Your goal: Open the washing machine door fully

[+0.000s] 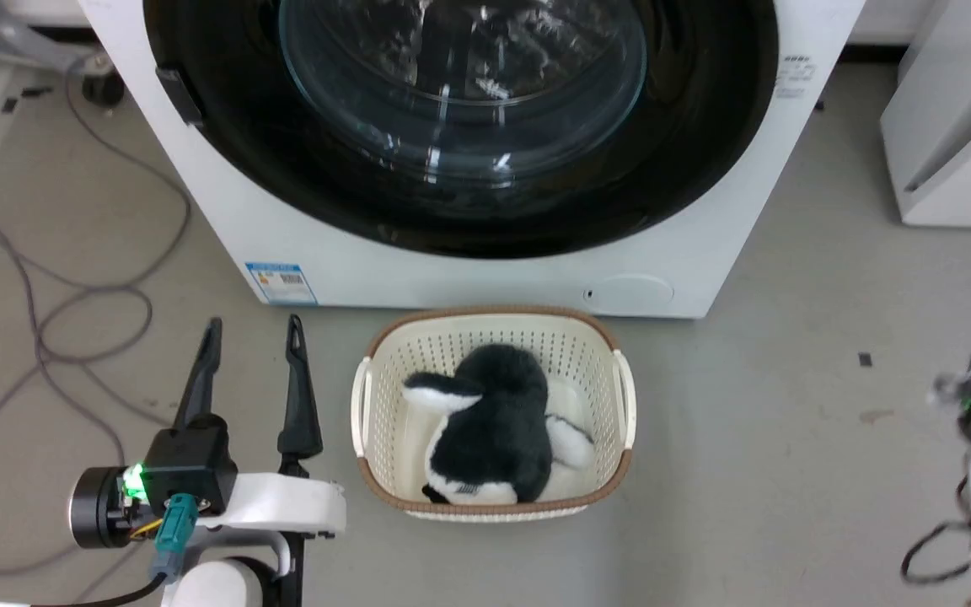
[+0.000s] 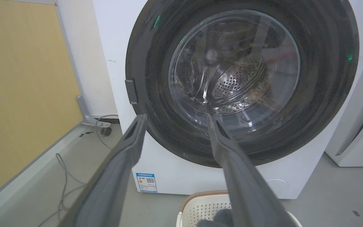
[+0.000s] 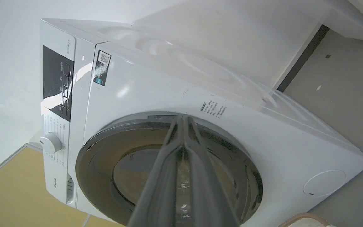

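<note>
The left gripper (image 1: 254, 322) has its two dark fingers spread wide with nothing between them, at 7 o'clock in the head view, tips pointing toward 12. The right gripper (image 3: 181, 118) has its fingers pressed together and empty; it stands at the 3 o'clock edge of the head view. Both are apart from the washer.

Between them on the floor, at 6 o'clock, sits a cream basket (image 1: 494, 314) holding a black-and-white plush toy (image 1: 494, 421), just beside the washer's front.

At 12 o'clock is the washing machine door (image 1: 688, 169): a large glossy black ring around a clear bulging glass bowl, lying shut against the white washing machine (image 1: 485, 278). A small dark hinge (image 1: 178, 93) sits at the door's 9 o'clock edge. Perforated steel shows through the glass in the left wrist view. A blue label (image 1: 281, 282) is at the front's 7 o'clock corner and a round cap (image 1: 637, 292) at 5 o'clock
</note>
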